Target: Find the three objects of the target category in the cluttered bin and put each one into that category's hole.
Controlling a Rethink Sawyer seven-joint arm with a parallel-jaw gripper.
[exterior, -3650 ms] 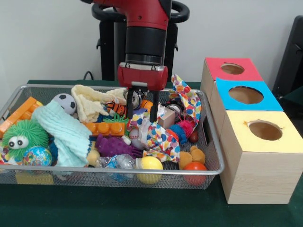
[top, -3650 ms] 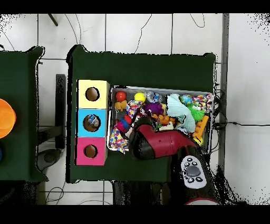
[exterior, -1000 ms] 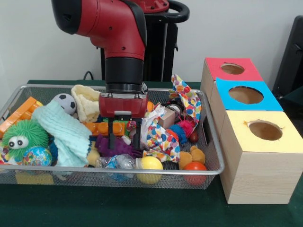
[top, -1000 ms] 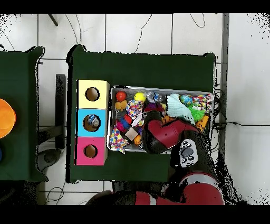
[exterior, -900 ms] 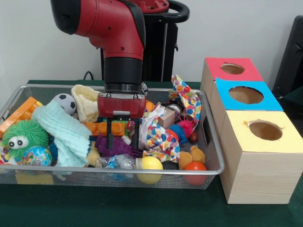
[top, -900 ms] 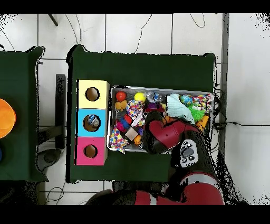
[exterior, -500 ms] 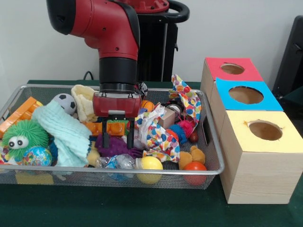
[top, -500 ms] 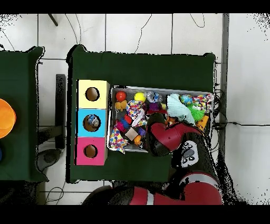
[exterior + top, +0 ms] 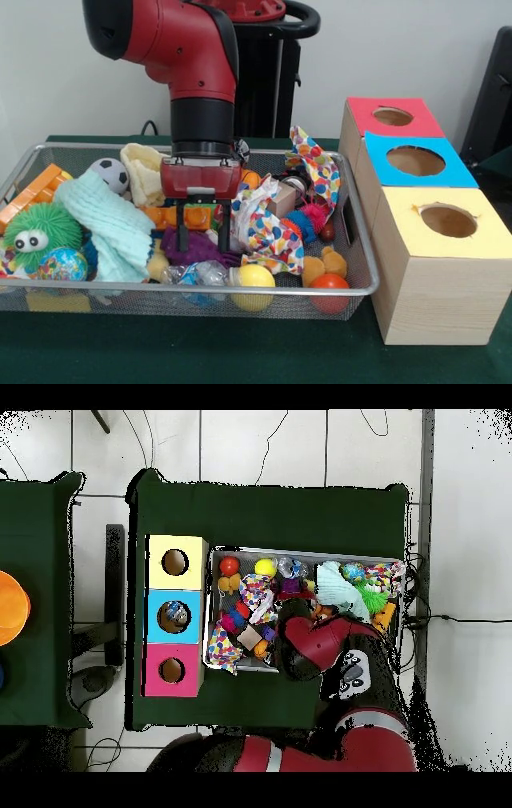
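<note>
Pincer (image 9: 201, 238) hangs w/ fingers spread apart, pointing down at a slant, tips either side of purple knobbly toy (image 9: 192, 248) in wire bin (image 9: 356, 240), gripping nothing. Toy lies flat, long axis running left-right in front view, near bin's front-middle, just behind clear crinkly bottle (image 9: 194, 275). Orange brick (image 9: 180, 216) sits behind the fingers. Overhead view: arm (image 9: 320, 646) covers the pincer and most of the toy; 3 boxes, yellow (image 9: 176, 562), blue (image 9: 174, 616), red (image 9: 172, 670), line bin's side on green worktop (image 9: 270, 514).

Toys and cloths are crowding the wire bin (image 9: 358, 240), leaving little bare floor; three box holes are sitting open beside it, the yellow box (image 9: 442, 264) nearest
</note>
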